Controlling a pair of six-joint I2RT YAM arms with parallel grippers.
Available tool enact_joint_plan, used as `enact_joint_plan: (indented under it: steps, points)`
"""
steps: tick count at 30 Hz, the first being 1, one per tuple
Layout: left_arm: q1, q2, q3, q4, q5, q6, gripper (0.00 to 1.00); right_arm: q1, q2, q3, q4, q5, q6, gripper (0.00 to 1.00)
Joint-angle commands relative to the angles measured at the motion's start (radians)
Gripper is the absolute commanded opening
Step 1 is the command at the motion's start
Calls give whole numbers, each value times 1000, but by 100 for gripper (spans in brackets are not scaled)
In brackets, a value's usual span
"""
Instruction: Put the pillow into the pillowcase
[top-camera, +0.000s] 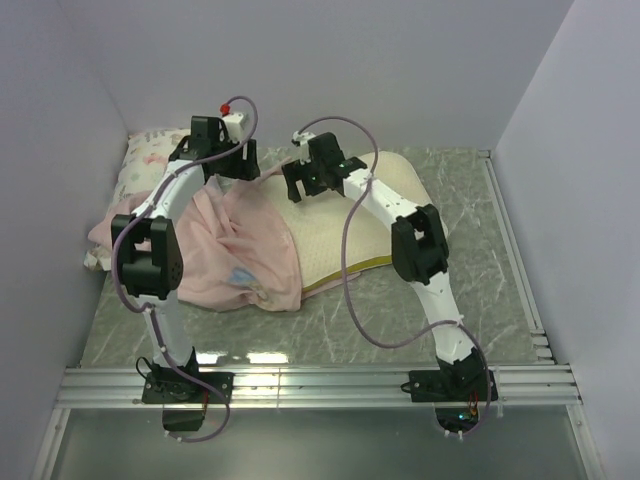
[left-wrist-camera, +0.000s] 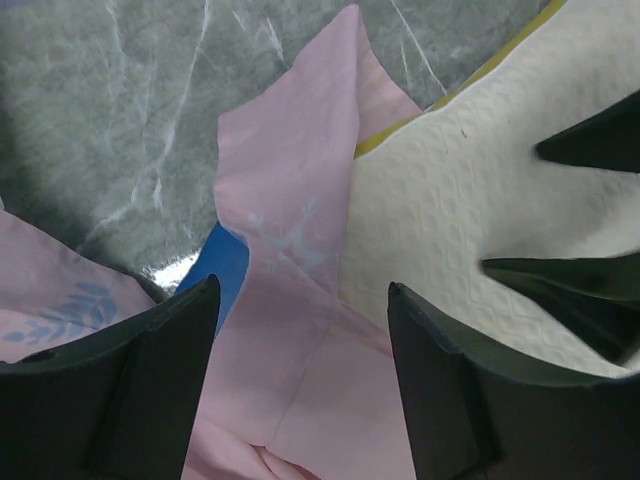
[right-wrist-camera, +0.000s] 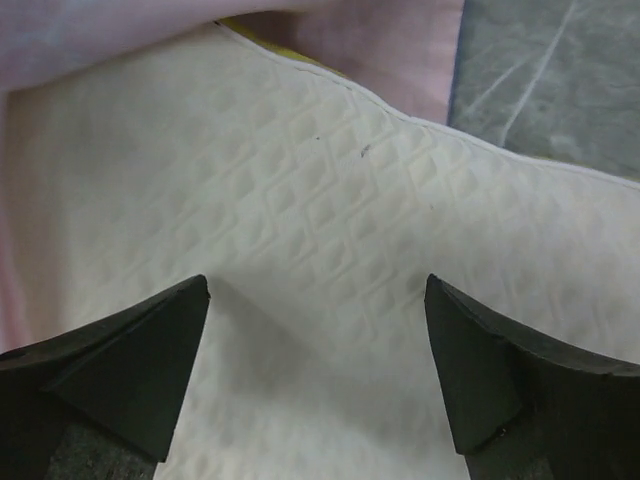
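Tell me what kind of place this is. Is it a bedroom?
Probably a robot lab booth, not a bedroom. Plain walls box in a marble-look table, and the left arm and right arm, bolted to metal rails, reach over a pillow and pink pillowcase.

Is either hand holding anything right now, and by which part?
Nothing is held. The left hand is open over the pillowcase, and the right hand is open over the pillow.
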Motion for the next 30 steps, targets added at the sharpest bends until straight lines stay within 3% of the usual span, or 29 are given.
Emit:
enact_joint_plan:
  steps: [1,4,7,8,11,17,24,30]
  points:
    - [18,17,69,35,14,-14,74,9,103,160,-126,-56,-48,95]
    - [27,34,82,3,31,-7,75,37,138,125,-201,-168,-91,84]
    - [34,35,62,-5,65,5,75,63,66,-86,-148,-245,-119,66]
    - [34,35,56,-13,97,9,75,69,12,-210,-121,-257,-116,63]
    - [36,29,36,-54,181,16,74,78,-57,-361,-67,-282,-104,51]
    - [41,-44,-64,-181,296,31,74,78,-154,-482,-27,-328,-65,35]
    - [51,-208,-231,-301,260,118,75,80,-217,-523,-18,-342,-58,1]
    - [48,-167,-210,-272,230,73,70,80,-241,-535,-15,-362,-56,0]
